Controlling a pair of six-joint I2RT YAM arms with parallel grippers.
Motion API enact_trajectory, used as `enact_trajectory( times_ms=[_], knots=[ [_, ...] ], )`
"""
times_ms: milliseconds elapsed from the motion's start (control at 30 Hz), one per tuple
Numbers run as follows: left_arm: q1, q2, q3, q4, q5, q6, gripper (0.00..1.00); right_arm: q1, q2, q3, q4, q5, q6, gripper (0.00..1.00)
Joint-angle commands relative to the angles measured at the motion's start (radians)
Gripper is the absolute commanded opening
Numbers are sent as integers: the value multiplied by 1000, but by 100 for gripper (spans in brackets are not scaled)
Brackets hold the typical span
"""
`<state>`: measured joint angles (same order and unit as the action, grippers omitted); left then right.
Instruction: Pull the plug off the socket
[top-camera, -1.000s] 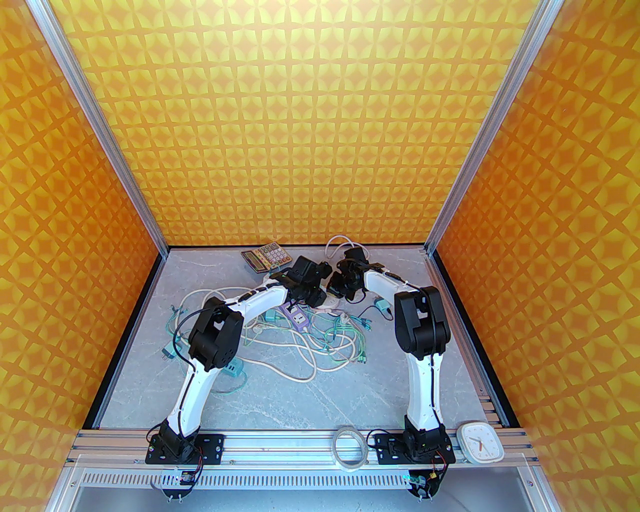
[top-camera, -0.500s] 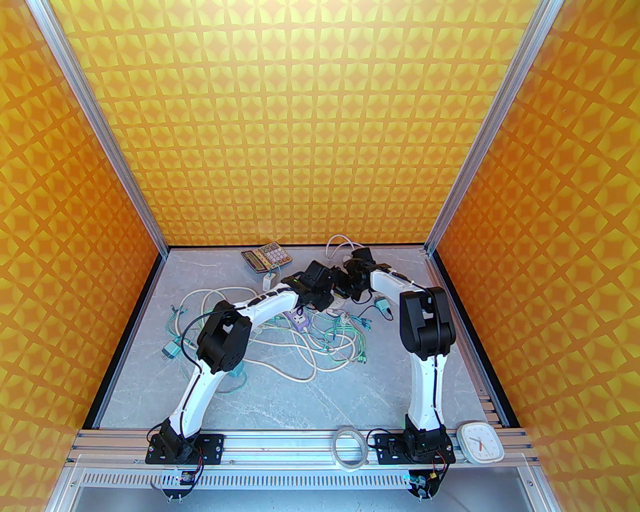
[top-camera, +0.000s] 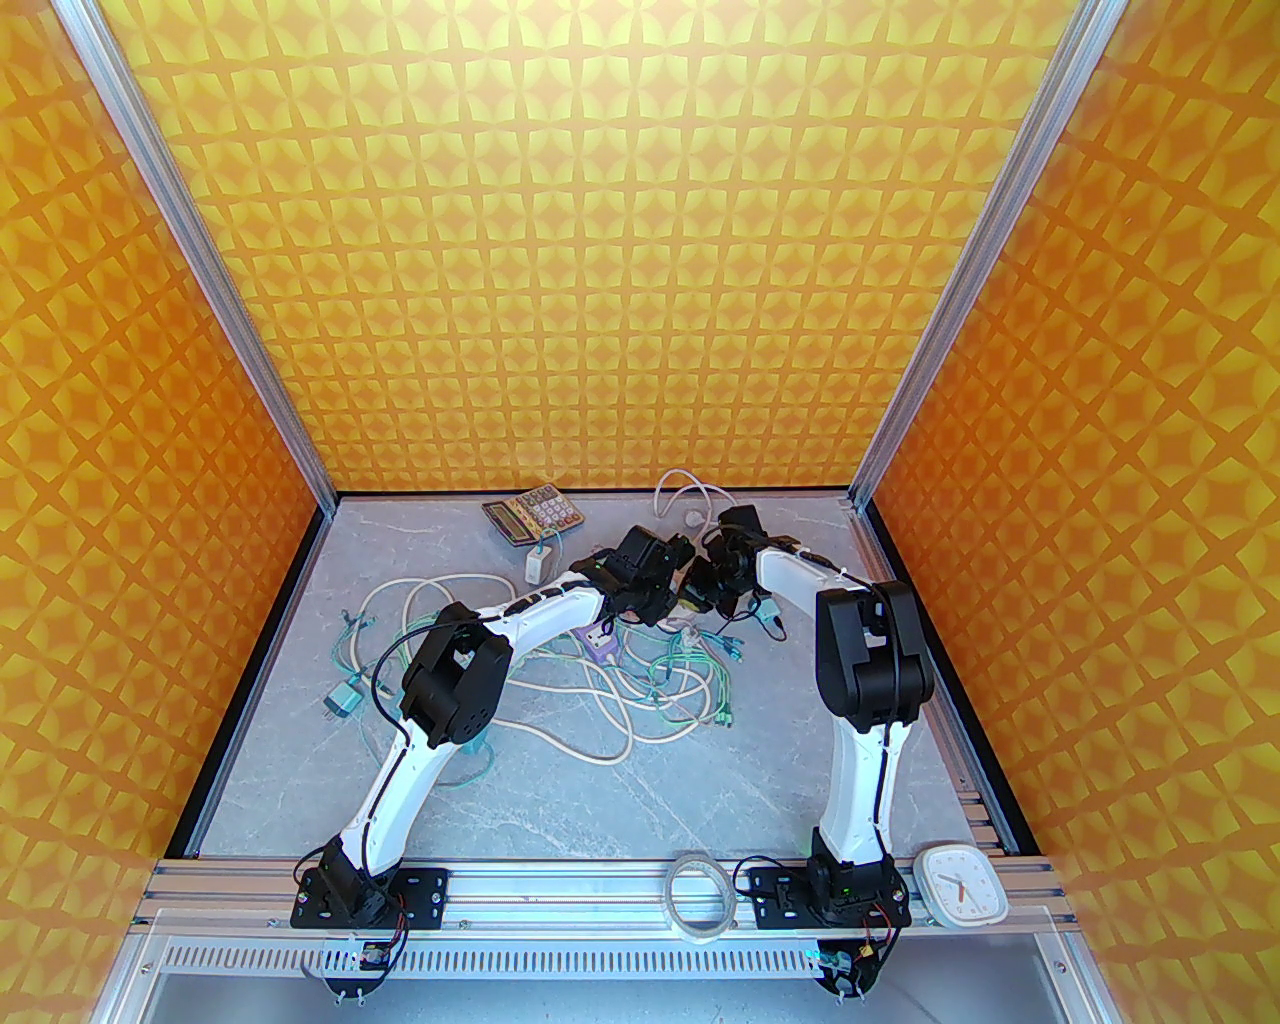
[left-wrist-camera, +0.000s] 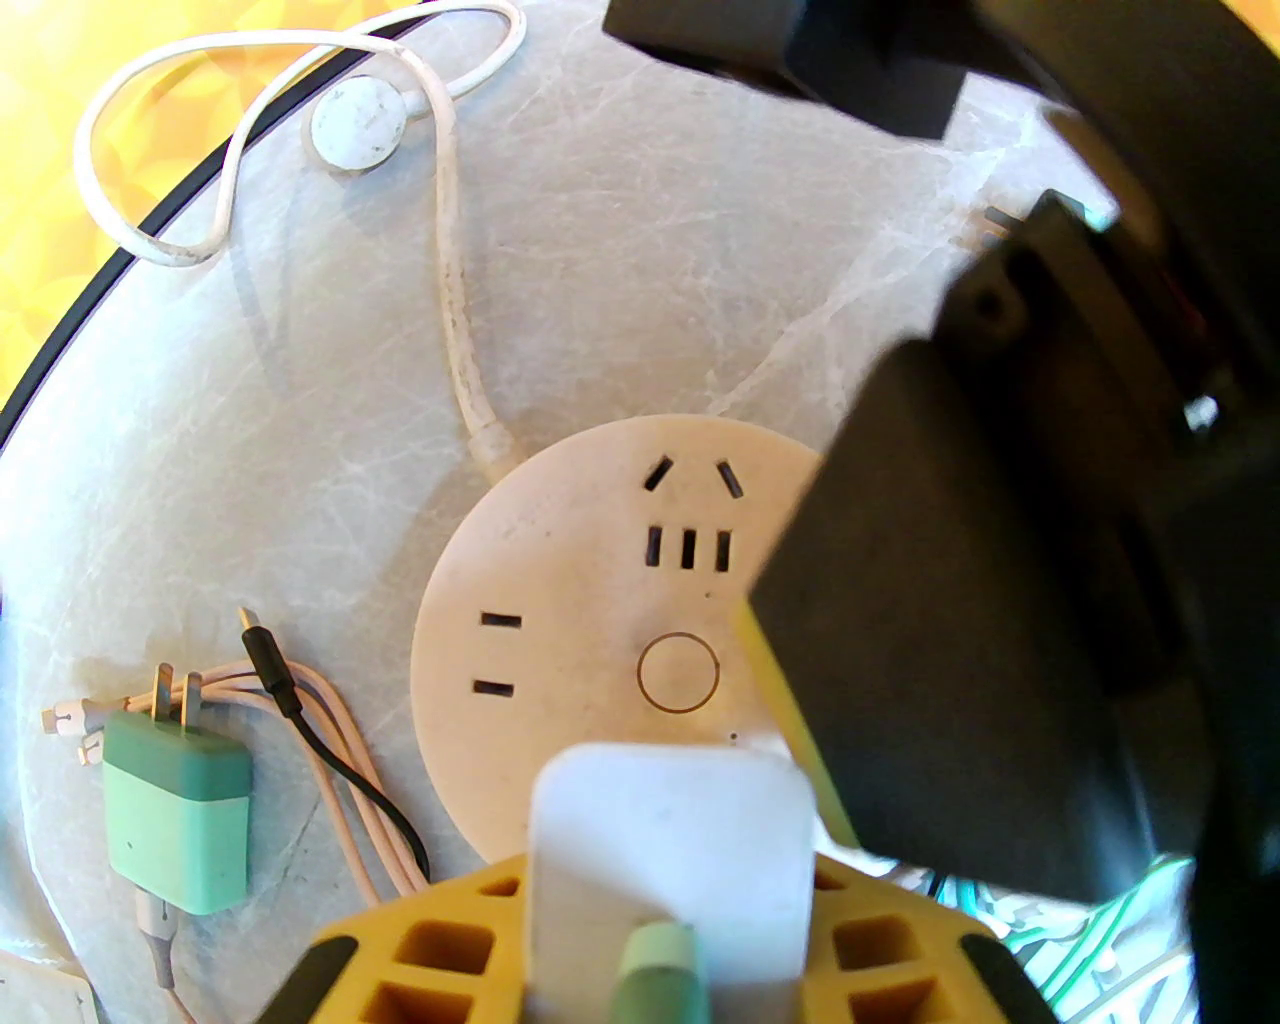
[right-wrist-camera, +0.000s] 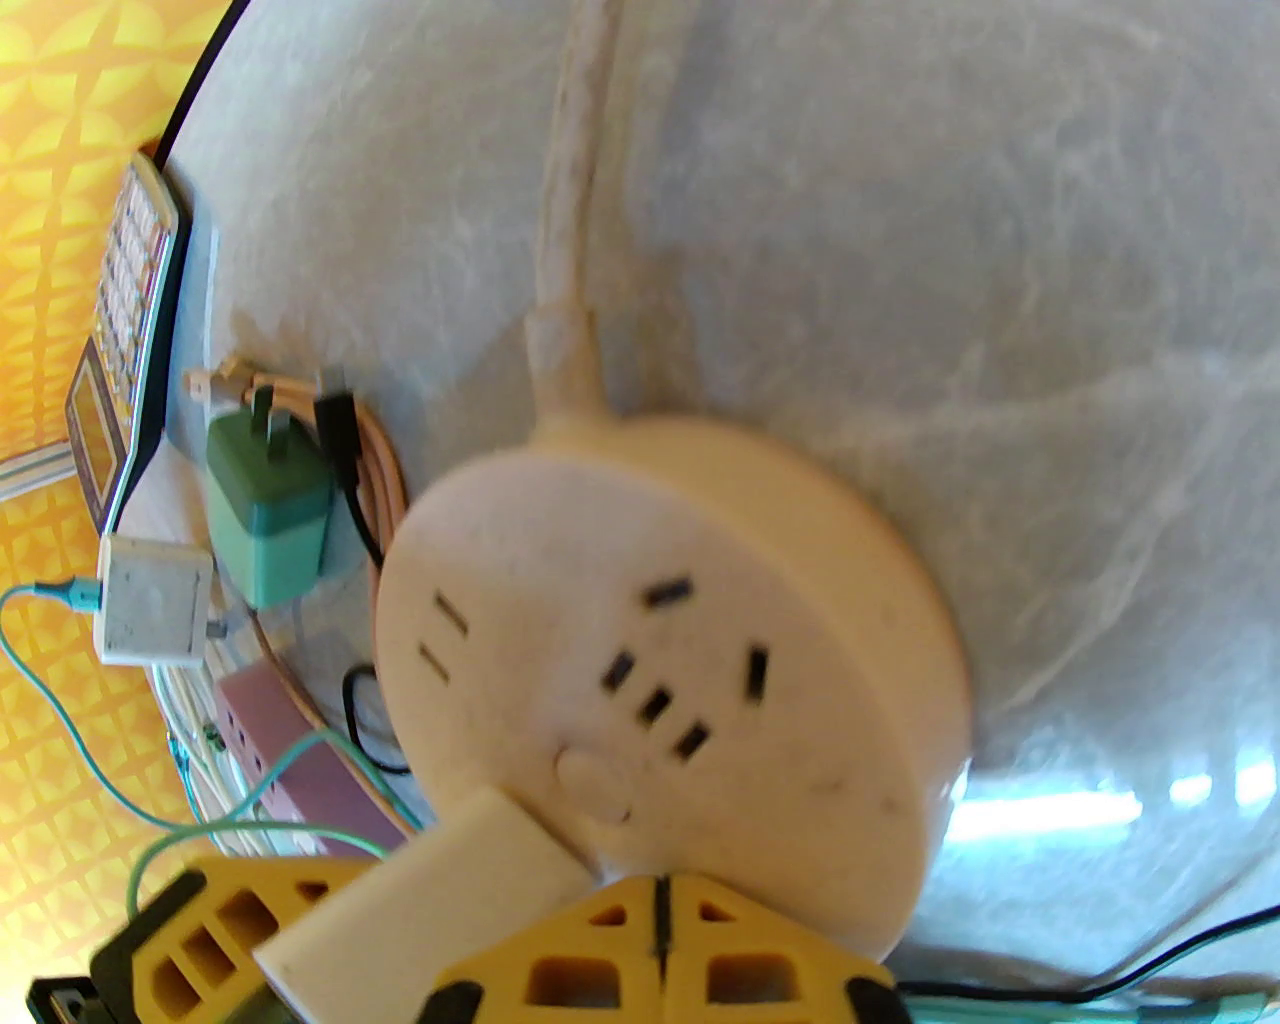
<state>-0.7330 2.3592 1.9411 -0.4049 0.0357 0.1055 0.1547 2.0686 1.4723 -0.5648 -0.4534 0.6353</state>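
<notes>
Left wrist showed the left gripper (left-wrist-camera: 665, 885) squeezing the plug (left-wrist-camera: 670, 820) by the socket (left-wrist-camera: 560, 600). The right gripper (right-wrist-camera: 657, 930) was closed at the socket's edge.

The left arm (top-camera: 395, 770) and right arm (top-camera: 855, 800) share curved white links, bulky black joint housings (top-camera: 455, 685) and thin black cables (top-camera: 378, 672) along their shells. Flat black base plates (top-camera: 425, 885) trail red and black wires (top-camera: 400, 915). The fingers (left-wrist-camera: 440, 950) are yellow, honeycombed with square pockets, black-tipped.

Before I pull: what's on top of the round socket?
A white plug, gripped by the left gripper, and the shut right gripper touching the round socket near its edge. Plug pins are covered.
</notes>
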Motion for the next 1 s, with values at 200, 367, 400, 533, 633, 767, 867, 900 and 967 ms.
enact_trajectory(
  times_ms=[200, 367, 400, 533, 633, 767, 867, 900, 967],
  knots=[
    [21, 5, 87, -15, 10, -30, 0, 3, 75, -42, -82, 90, -24, 0],
    [32, 13, 186, -93, 52, -35, 0, 3, 97, -65, -71, 106, -26, 0],
    [28, 22, 220, -115, 52, -28, 0, 4, 99, -65, -69, 106, -23, 0],
    [-10, 47, 278, -155, 21, 46, 0, 6, 107, -55, -77, 108, -23, 0],
    [-32, 52, 255, -143, -25, 66, 0, 6, 105, -55, -75, 107, -22, 0],
    [9, -17, 104, 0, 2, -57, 0, 6, 105, -58, -77, 108, -20, 0],
    [105, -68, 15, 103, 185, -235, 0, 6, 104, -56, -79, 108, -20, 0],
    [128, -82, -9, 142, 239, -278, 0, 6, 106, -55, -79, 108, -20, 0],
    [135, -99, -23, 158, 262, -264, 0, 6, 108, -53, -81, 108, -20, 0]
  ],
)
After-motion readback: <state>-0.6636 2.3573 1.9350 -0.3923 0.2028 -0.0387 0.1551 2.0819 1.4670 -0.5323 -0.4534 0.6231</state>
